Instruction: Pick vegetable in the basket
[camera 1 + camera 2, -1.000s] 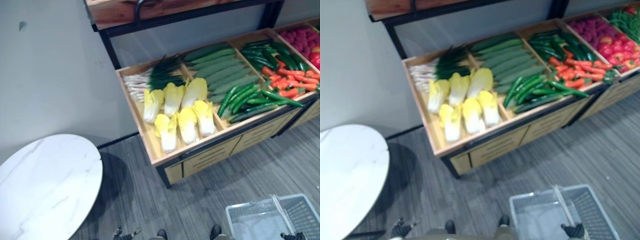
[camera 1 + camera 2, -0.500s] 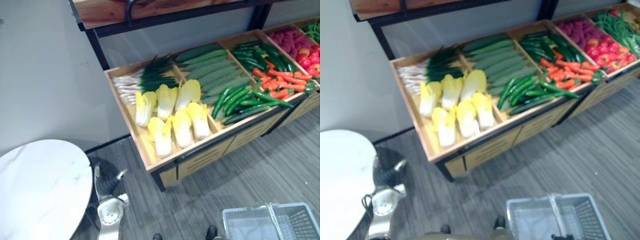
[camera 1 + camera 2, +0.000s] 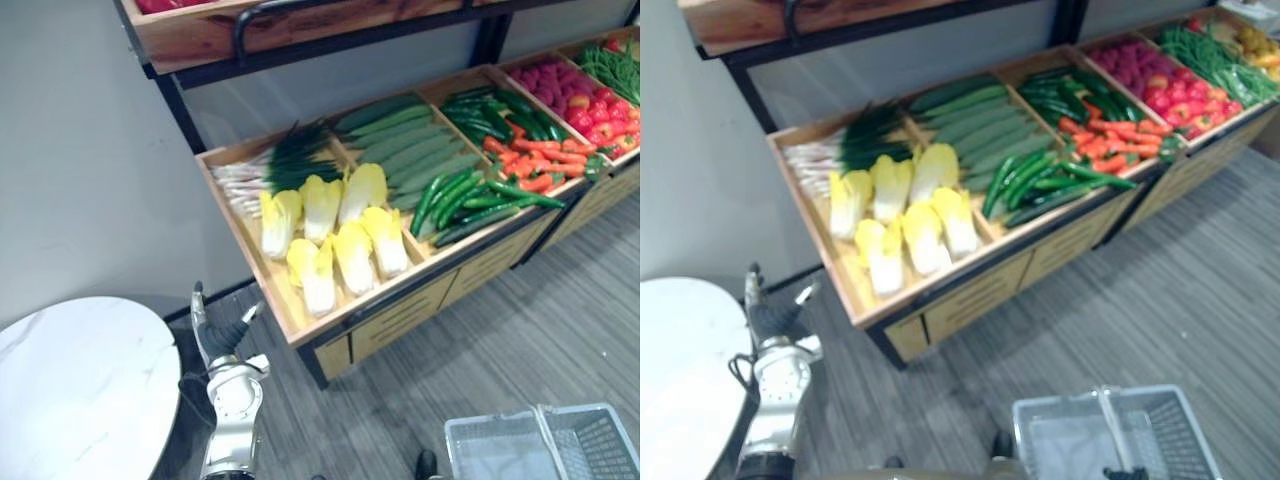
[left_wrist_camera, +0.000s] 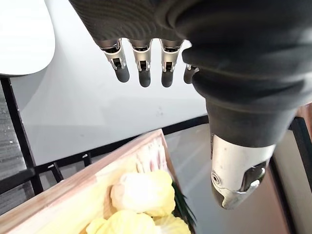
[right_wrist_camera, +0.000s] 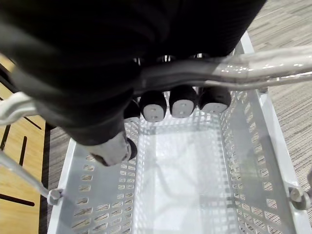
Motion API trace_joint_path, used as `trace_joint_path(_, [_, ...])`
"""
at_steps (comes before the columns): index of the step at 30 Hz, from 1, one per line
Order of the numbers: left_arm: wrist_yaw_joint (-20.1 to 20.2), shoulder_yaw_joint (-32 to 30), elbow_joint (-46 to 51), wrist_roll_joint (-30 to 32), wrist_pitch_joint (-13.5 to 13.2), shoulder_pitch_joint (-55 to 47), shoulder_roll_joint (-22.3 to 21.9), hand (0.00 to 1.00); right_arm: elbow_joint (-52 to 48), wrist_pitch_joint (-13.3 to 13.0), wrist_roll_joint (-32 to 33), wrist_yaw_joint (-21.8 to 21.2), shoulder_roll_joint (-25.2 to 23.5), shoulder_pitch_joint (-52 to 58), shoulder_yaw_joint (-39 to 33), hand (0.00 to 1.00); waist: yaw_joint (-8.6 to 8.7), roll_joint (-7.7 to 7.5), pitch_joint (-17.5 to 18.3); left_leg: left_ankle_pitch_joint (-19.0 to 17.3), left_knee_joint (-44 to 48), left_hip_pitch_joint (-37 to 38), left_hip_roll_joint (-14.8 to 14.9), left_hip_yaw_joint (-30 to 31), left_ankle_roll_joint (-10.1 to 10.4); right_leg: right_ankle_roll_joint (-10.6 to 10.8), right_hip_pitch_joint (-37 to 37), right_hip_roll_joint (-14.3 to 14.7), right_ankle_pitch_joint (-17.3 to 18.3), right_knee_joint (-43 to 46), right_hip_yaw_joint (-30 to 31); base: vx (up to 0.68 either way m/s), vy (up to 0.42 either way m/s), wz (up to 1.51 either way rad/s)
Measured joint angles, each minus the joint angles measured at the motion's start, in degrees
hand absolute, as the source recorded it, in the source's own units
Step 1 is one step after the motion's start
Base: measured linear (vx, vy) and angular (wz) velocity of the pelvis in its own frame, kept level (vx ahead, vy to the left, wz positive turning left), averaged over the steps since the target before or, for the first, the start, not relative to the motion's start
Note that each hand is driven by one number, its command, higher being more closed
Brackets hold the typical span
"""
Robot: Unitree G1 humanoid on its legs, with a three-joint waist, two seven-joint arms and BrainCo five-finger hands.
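Observation:
Yellow-white cabbages (image 3: 335, 235) lie in the near-left wooden bin of the produce stand, also seen past my left hand in its wrist view (image 4: 141, 192). Spring onions (image 3: 270, 165) lie behind them, with cucumbers (image 3: 400, 135), green peppers (image 3: 460, 195) and carrots (image 3: 540, 165) further right. My left hand (image 3: 222, 340) is raised beside the stand's left corner, below the cabbages and apart from them. Its fingers (image 4: 142, 66) are straight and hold nothing. My right hand (image 5: 170, 105) is curled round the handle (image 5: 253, 63) of the empty grey plastic basket (image 3: 490, 419).
A round white marble table (image 3: 80, 390) stands at the lower left, close to my left arm. A dark-framed upper shelf (image 3: 300, 25) overhangs the bins. Red produce (image 3: 585, 95) fills a bin further right. Grey plank floor (image 3: 520, 330) lies between stand and basket.
The camera has shifted, sliding the stand leftward in view. My left arm has risen from the bottom edge, fingers still straight. The basket stays in my right hand.

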State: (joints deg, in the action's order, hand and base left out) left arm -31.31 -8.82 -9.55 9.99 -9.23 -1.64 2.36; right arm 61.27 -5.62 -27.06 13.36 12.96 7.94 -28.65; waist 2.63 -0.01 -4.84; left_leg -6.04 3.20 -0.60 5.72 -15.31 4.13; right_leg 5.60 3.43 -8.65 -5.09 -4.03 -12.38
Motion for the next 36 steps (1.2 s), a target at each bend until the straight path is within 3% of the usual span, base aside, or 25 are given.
trace_joint_path(5, [-0.47,1.85,-2.68,2.16,2.35,3.39,-0.04,0.00,-0.98,0.16,-0.18,0.27,0.10,-0.83,2.14,1.00,0.87,-0.02,-0.01,-0.20,-0.04,0.05,0.43,-1.71,0.30,-0.13,1.12,0.63,-0.31,-0.13,1.84,0.01,-0.022,-0.19])
trace_joint_path(8, [-0.47,1.89,-3.01,2.42,2.45,4.45,-0.06,0.00,-2.04,0.18,-0.34,0.26,0.10,-1.30,2.75,1.00,1.99,-0.03,-0.04,-0.27,-0.12,-0.08,0.54,-1.88,0.35,-0.28,1.36,0.82,-0.71,-0.29,2.10,0.03,-0.016,-0.09])
trace_joint_path(19, [-2.65,1.57,-10.09,2.48,4.53,10.72,-0.07,0.00,-3.12,0.12,-1.72,0.45,0.32,-2.36,5.03,1.00,2.34,-0.23,-1.41,-2.14,0.64,0.66,1.17,-5.91,0.69,-0.49,2.75,1.72,-1.10,-0.73,6.24,0.00,-0.016,-0.20])
trace_joint_path(23, [-4.62,1.05,-11.68,2.41,5.09,12.00,-0.12,0.00,-3.78,0.15,-1.72,0.65,0.30,-3.02,6.50,1.00,3.66,-0.31,-2.33,-2.52,0.94,0.01,1.22,-6.31,0.74,-0.42,3.58,1.80,-1.17,-0.77,6.83,0.01,-0.016,-0.08])
trace_joint_path(36, [-6.59,-0.67,-19.92,1.38,7.13,15.54,-0.89,0.00,-4.46,0.15,-1.98,2.35,0.29,-3.66,7.10,1.00,3.48,0.16,-3.78,-4.15,2.13,0.79,1.61,-7.79,0.81,-0.43,3.44,2.14,-1.17,-0.73,8.54,0.00,-0.021,-0.08])
